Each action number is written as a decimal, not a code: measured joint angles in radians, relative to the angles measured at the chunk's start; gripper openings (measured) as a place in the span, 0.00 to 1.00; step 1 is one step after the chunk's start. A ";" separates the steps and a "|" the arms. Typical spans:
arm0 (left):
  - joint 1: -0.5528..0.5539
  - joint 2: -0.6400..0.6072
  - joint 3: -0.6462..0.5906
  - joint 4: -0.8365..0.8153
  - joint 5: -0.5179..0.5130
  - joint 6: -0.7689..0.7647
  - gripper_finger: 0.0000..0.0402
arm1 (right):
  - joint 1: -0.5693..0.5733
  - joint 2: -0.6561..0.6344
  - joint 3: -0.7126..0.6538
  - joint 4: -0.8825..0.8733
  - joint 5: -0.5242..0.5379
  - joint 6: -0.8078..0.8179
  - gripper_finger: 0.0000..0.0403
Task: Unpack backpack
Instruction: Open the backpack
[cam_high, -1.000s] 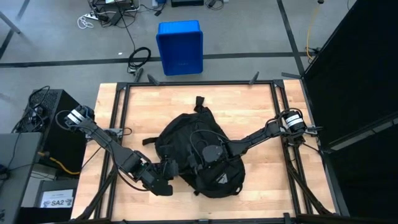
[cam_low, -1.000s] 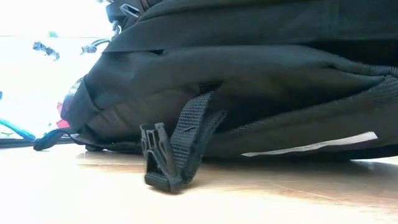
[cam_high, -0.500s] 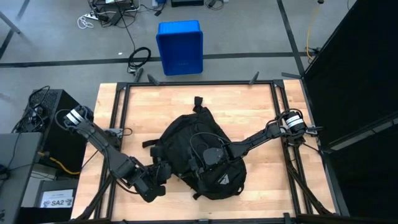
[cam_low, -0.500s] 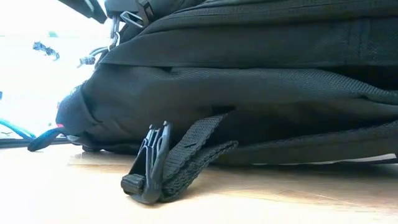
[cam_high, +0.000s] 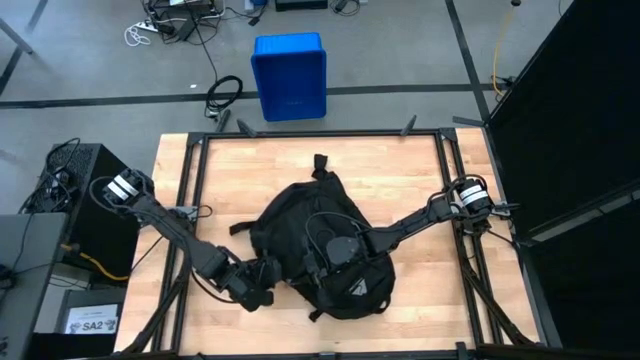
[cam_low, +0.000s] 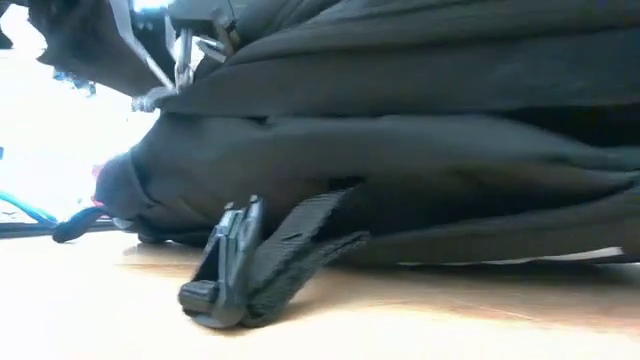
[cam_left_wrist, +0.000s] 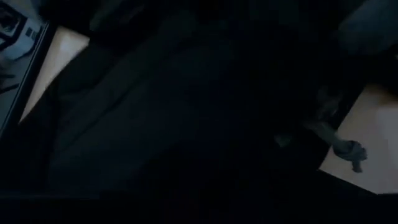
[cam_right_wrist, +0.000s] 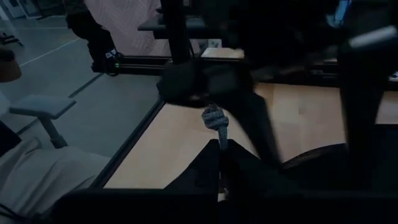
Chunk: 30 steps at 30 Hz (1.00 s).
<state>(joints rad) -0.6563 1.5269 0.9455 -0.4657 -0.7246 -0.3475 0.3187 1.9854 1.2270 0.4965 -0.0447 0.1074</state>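
The black backpack (cam_high: 322, 235) lies flat in the middle of the wooden table, its white triangular logo (cam_high: 360, 288) toward the near edge. It fills the low view (cam_low: 400, 150). There a strap with a black buckle (cam_low: 225, 280) trails from its side onto the table. My right gripper (cam_high: 325, 252) reaches in from the right, over the top of the backpack, and is shut on a grey zipper pull cord (cam_right_wrist: 216, 124). My left gripper (cam_high: 262, 285) is at the backpack's near left side. The left wrist view shows mostly dark fabric (cam_left_wrist: 186, 112) close up. My right gripper pinches the grey zipper pull cord (cam_right_wrist: 220, 155) between its two fingers. The cord's knotted end (cam_right_wrist: 214, 116) sticks out beyond the fingertips. The gripper comes in nearly level from the table's right, over the backpack. The dark fingers hide the exact spot of contact.
A blue bin (cam_high: 290, 75) stands on the floor beyond the far edge. Black frame rails (cam_high: 190, 190) run along the table's left and right sides. Bare wood (cam_high: 400, 170) lies around the backpack. More grey zipper pulls (cam_low: 185, 55) hang at the backpack's upper left in the low view.
My left gripper has come down against the backpack's near left side, showing in the low view's top left corner. The backpack's near side has shifted and sagged. The strap buckle has tipped from upright to lying lower on the table. My right gripper has kept still.
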 joint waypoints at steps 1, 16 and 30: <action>0.002 0.000 -0.005 -0.013 0.000 -0.001 0.31 | 0.000 0.000 0.000 0.000 -0.006 0.006 0.00; 0.006 -0.002 -0.015 -0.355 -0.052 -0.272 0.00 | 0.126 -0.003 0.001 -0.027 -0.127 0.083 0.00; 0.009 -0.003 -0.003 -0.268 -0.012 -0.219 0.00 | 0.163 -0.021 0.001 -0.051 0.184 -0.030 0.01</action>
<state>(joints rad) -0.6472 1.5238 0.9426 -0.7333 -0.7368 -0.5667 0.4815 1.9640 1.2282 0.4456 0.1391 0.0772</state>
